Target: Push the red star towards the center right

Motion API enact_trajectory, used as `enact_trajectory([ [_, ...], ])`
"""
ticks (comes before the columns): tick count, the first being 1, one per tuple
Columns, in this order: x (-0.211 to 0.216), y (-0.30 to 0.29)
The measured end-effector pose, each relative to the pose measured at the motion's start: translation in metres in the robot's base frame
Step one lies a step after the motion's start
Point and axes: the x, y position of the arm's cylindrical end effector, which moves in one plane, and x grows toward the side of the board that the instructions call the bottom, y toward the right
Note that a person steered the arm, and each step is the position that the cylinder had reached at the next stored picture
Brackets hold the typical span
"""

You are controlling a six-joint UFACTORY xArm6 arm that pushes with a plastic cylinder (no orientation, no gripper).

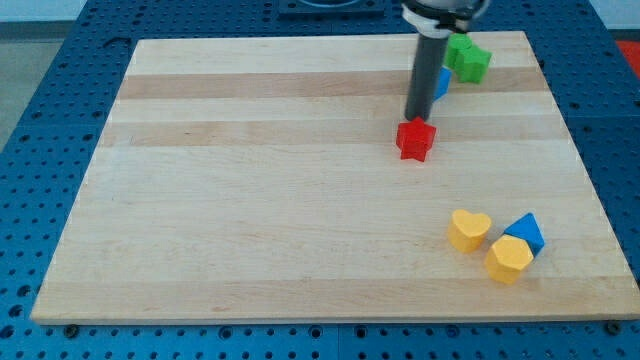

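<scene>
The red star (415, 140) lies on the wooden board (250, 220), right of the middle and in the upper half. My tip (414, 119) stands right at the star's top edge, touching or almost touching it. The dark rod rises from there to the view's top. A blue block (442, 82) shows partly behind the rod. A green star (467, 59) sits near the board's top right.
At the lower right a yellow heart (468, 230), a blue triangle (526, 233) and a yellow hexagon-like block (509, 260) sit close together. The board rests on a blue perforated table (60, 90).
</scene>
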Motion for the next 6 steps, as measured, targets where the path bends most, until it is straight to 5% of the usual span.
enact_trajectory([
  [2,0.011,-0.046],
  [4,0.08,0.033],
  [6,0.069,0.049],
])
